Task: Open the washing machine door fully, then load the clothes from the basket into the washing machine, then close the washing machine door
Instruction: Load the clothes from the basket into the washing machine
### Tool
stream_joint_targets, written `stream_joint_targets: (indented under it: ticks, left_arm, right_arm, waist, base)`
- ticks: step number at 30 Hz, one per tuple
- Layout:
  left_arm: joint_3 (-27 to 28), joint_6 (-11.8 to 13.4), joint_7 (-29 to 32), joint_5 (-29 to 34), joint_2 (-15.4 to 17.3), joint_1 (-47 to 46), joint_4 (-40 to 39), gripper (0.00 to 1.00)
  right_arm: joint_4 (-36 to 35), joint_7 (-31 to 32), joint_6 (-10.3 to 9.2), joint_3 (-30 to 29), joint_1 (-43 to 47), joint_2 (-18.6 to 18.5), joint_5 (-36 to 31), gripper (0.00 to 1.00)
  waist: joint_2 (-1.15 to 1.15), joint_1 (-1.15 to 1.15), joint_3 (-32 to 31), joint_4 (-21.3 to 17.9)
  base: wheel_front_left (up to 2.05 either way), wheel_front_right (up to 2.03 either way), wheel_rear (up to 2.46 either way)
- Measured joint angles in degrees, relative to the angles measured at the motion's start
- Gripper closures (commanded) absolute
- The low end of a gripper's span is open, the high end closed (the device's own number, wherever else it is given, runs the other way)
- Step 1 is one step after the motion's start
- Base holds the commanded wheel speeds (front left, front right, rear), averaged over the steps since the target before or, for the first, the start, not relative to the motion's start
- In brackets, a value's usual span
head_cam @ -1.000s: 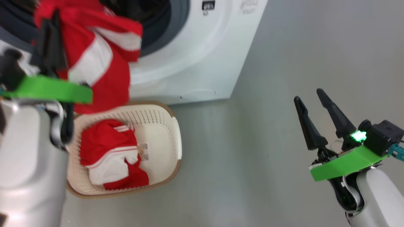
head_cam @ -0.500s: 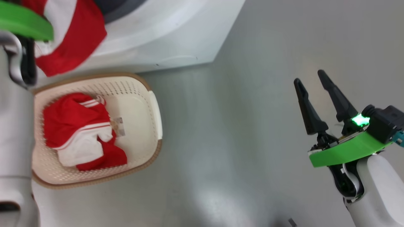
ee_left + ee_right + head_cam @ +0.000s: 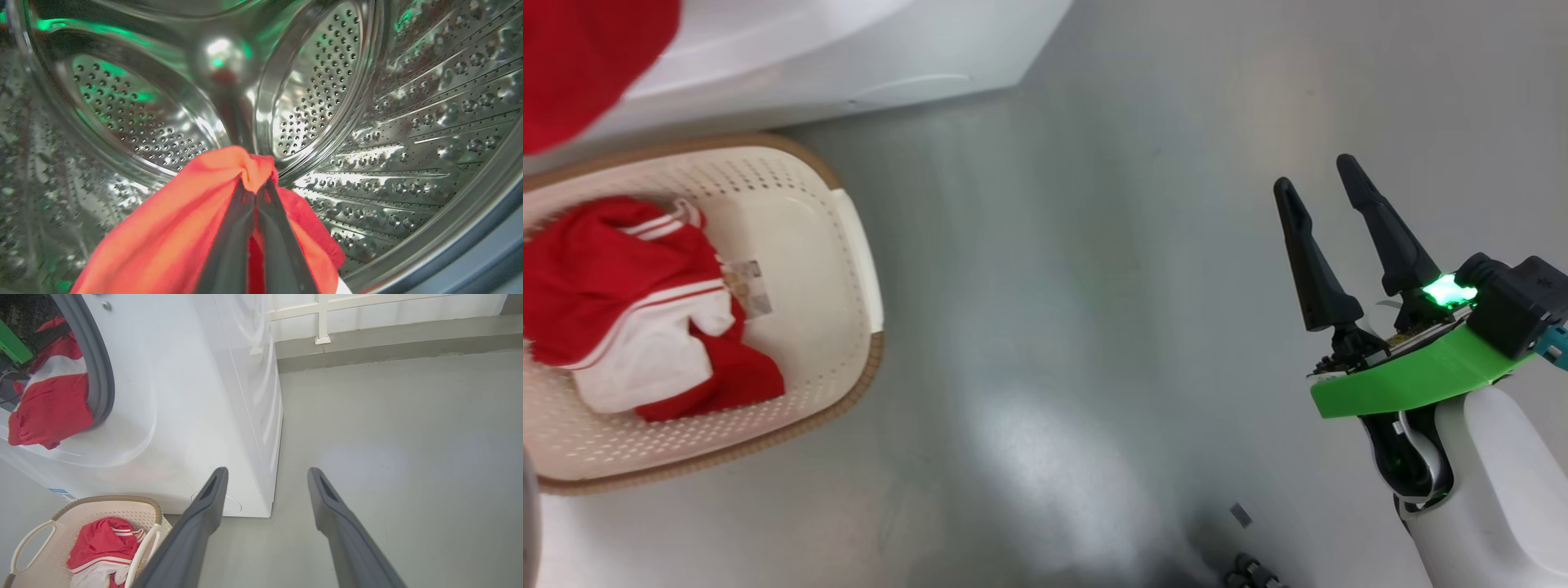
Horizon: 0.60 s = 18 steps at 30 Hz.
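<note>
Nearest: right gripper (image 3: 1315,173), fingers spread wide with nothing between them, held over bare floor (image 3: 1054,327) and well apart from the basket (image 3: 858,245).

The basket stands upright on the floor, just in front of the washer (image 3: 809,49). One red-and-white garment (image 3: 621,294) lies bunched inside it, next to a paper label (image 3: 747,286) on the bottom.

Further in: left gripper (image 3: 255,183), fingers pressed together on a fold of red cloth (image 3: 175,228). Its fingertips are inside the steel drum (image 3: 367,122), and the cloth drapes down from them. From the right wrist, the same cloth trails out over the grey gasket (image 3: 100,375) and hangs against the washer's white front.

Farthest: a white rail (image 3: 322,318) along the wall behind the washer.
</note>
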Motion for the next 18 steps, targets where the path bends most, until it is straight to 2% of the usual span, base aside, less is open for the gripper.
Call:
stream_joint_targets:
  ticks: [3, 6, 10, 11, 12, 13, 14, 15, 18]
  left_arm:
    - [-0.1, -0.1, 0.0, 0.6, 0.2, -1.7, -2.4, 1.00]
    - [0.1, 0.1, 0.0, 1.5, 0.1, -2.3, -8.6, 1.00]
    - [2.8, 2.4, 0.0, 3.2, 0.0, -2.4, -19.7, 1.00]
    - [3.3, 2.5, -0.1, 3.2, -0.2, -2.2, -20.4, 1.00]
    - [3.5, 2.6, -0.1, 3.1, -0.4, -1.6, -20.2, 0.83]
    - [3.7, 2.6, -0.1, 2.9, -0.7, -0.6, -18.7, 0.27]
    - [3.7, 2.6, -0.1, 2.7, -1.0, 0.6, -16.2, 0.27]
    - [3.6, 2.5, -0.1, 2.6, -1.3, 1.8, -14.0, 0.00]
    - [3.4, 2.3, -0.1, 2.2, -1.9, 3.2, -8.3, 0.00]
  right_arm:
    - [0.0, 0.0, 0.00, 0.0, -0.1, 0.6, 0.0, 0.00]
    - [0.1, 0.0, 0.00, 0.1, -0.6, 1.1, 0.0, 0.00]
    - [0.0, 0.0, 0.00, 0.2, -1.3, 1.3, 0.0, 0.00]
    - [0.0, 0.0, 0.00, 0.2, -1.4, 1.3, 0.0, 0.00]
    - [0.1, 0.0, 0.00, 0.2, -1.4, 1.3, 0.0, 0.00]
    - [0.1, 0.0, 0.00, 0.3, -1.4, 1.3, 0.0, 0.00]
    - [0.1, 0.0, 0.00, 0.3, -1.4, 1.3, 0.0, 0.00]
    - [0.1, 0.0, 0.00, 0.4, -1.5, 1.3, -0.1, 0.00]
    - [0.2, 0.0, 0.00, 0.6, -2.0, 1.3, -0.4, 0.00]
  waist:
    - [0.00, 0.00, 1.3, -0.9]
    - [0.00, 0.00, 2.3, -1.5]
    - [0.00, 0.00, 3.5, -1.9]
    - [0.00, 0.00, 3.7, -1.9]
    - [0.00, 0.00, 3.7, -1.8]
    - [0.00, 0.00, 3.7, -1.7]
    - [0.00, 0.00, 3.7, -1.5]
    - [0.00, 0.00, 3.6, -1.3]
    - [0.00, 0.00, 3.5, -0.9]
  base:
    - [0.00, 0.00, 0.00]
    - [0.00, 0.00, 0.00]
    - [0.00, 0.00, 0.00]
    - [0.00, 0.00, 0.00]
    - [0.00, 0.00, 0.00]
    - [0.00, 0.00, 0.00]
    - [0.00, 0.00, 0.00]
    - [0.00, 0.00, 0.00]
    - [0.00, 0.00, 0.00]
